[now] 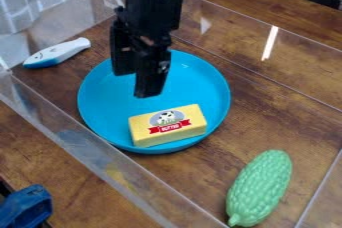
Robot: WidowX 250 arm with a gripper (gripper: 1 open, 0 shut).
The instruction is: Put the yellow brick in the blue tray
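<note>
So the yellow brick (170, 126) is a small rectangular block, kinda like a stick of butter, with a red-and-white label on top that has a tiny picture on it. It's lying flat, label side up, turned a bit diagonal, and it's already sitting inside the blue tray (100, 104), down toward the near edge. The tray is a big round shallow dish, bright blue plastic with a raised rim, way wider than the block, resting flat on the wood surface.

Glossy plastic blue tray (201, 80), seemingly.
</note>
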